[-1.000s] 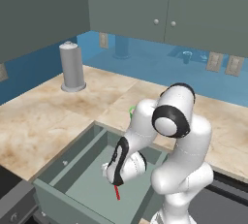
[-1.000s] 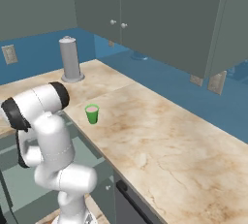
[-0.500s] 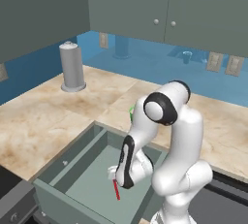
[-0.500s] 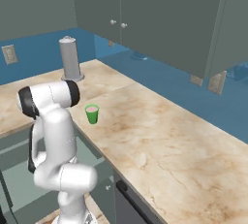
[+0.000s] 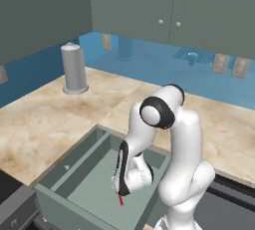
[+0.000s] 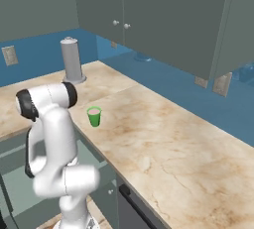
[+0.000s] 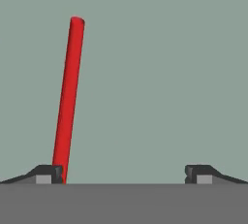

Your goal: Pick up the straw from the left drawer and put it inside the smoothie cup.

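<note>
Right now I see the marble counter [image 6: 163,139] as the biggest thing, and I place everything else against the left drawer [image 5: 74,174], which stands pulled out from under the counter's front edge. My arm folds down over that drawer, so the gripper [image 5: 121,190] hangs low inside it, close to the drawer floor. From the hand view the gripper [image 7: 124,174] has its jaws spread wide with nothing between them; the grey-green drawer floor [image 7: 160,72] lies flat behind them. A tall grey canister [image 5: 74,69] stands on the counter well beyond the drawer's back. The smoothie cup [image 6: 94,116] sits upright on the counter behind the drawer, nearer than the canister, with pink at its top. The straw [image 7: 68,97] lies on the drawer floor just beside one fingertip [image 7: 46,174], not between the two; from the left base view a short red end of the straw [image 5: 121,200] pokes out just below the gripper
</note>
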You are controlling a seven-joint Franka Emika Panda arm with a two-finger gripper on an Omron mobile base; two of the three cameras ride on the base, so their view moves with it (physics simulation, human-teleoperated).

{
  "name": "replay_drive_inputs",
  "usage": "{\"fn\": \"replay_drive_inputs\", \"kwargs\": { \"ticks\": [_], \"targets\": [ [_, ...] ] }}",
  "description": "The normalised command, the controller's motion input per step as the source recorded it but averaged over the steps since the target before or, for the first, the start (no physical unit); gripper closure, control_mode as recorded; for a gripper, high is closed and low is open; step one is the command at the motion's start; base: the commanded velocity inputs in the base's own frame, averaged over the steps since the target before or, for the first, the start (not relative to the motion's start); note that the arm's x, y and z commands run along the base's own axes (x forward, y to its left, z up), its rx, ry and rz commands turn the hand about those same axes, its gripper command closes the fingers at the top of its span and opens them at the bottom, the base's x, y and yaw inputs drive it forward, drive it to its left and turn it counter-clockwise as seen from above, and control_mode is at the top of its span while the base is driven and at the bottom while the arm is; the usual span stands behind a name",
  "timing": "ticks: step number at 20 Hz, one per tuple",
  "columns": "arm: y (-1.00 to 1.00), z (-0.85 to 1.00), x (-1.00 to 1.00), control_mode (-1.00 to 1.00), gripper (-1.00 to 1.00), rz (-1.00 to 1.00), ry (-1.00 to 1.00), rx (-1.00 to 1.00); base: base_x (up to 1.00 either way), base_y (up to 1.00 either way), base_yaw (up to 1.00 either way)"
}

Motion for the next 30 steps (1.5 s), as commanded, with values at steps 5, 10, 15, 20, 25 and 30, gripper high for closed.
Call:
{"fn": "replay_drive_inputs", "kwargs": {
  "ticks": [5, 10, 15, 20, 25, 30],
  "targets": [
    [0.49, -0.08, 0.09, -1.00, -1.00, 0.00, 0.00, -0.10, 0.00, 0.00, 0.00],
    [0.36, -0.01, 0.11, -1.00, -1.00, -0.01, -0.01, -0.05, 0.00, 0.00, 0.00],
    [0.10, -0.01, 0.15, -1.00, -1.00, -0.03, -0.04, -0.01, 0.00, 0.00, 0.00],
    [0.00, -0.13, 0.22, -1.00, -1.00, 0.00, -0.05, 0.00, 0.00, 0.00, 0.00],
    [0.00, -0.37, 0.20, -1.00, -1.00, 0.00, -0.04, 0.00, 0.00, 0.00, 0.00],
    [0.00, -0.72, 0.05, -1.00, -1.00, 0.00, -0.05, -0.01, 0.00, 0.00, 0.00]
  ]
}}
